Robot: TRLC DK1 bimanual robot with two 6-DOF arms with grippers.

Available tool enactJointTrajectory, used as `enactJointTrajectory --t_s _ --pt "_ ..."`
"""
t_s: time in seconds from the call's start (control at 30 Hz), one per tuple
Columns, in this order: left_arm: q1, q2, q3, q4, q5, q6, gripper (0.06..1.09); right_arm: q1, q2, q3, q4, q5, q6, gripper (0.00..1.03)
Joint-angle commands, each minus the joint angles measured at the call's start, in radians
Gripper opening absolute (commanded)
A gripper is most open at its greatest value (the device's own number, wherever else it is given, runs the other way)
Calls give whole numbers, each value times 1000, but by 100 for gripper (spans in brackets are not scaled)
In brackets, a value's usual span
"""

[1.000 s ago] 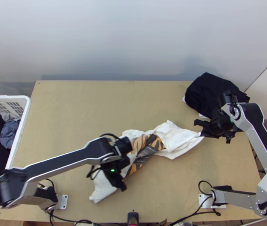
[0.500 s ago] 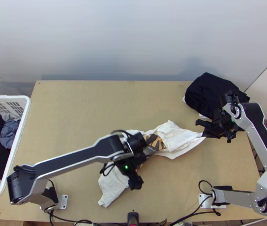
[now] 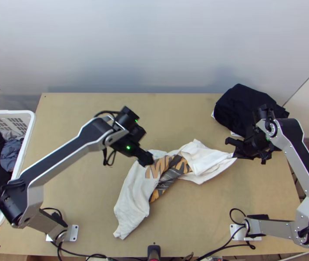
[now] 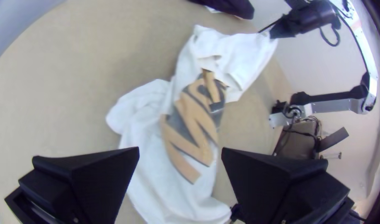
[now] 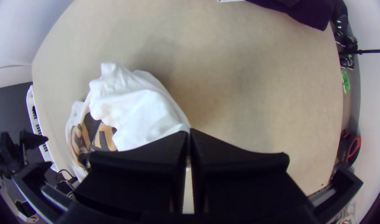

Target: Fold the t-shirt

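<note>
T-shirt [image 3: 132,195] lies bunched and twisted on the table [image 3: 80,126], running from near the left gripper [image 4: 180,150] across to the right gripper [image 5: 189,132]; the right gripper pinches a white end between its 2 fingers, likely to anchor it while the twist is opened out; the left gripper has its 2 fingers spread, probably ready to take cloth; dark cloth [image 3: 246,106] sits just beyond the right gripper, presumably set aside to leave folding room.

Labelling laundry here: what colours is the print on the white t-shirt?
Orange and dark grey, clearest in the left wrist view.
</note>
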Motion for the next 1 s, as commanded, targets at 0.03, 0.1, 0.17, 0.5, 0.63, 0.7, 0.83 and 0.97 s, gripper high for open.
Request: enactJointTrajectory --t_s 0.03,0.1,0.17,0.5,0.63,0.7,0.83,0.97 --pt "122 44 -66 -96 -67 97 91 20 4 4 3 0 22 3" --pt "122 42 -86 -106 -55 92 83 20 4 1 3 0 22 3" --pt "125 40 -99 -101 -29 80 81 23 4 -5 3 0 26 3" --pt "148 88 -138 -81 8 43 72 32 0 -19 3 0 32 3" --pt "144 108 -136 -64 22 43 72 34 -2 -16 3 0 34 3" --pt "134 123 -135 -53 28 37 72 34 -3 -13 3 0 34 3" --pt "108 157 -145 -35 29 26 68 32 -7 -2 3 0 32 3" --pt "102 152 -176 40 40 -14 35 20 -13 33 3 0 32 3"
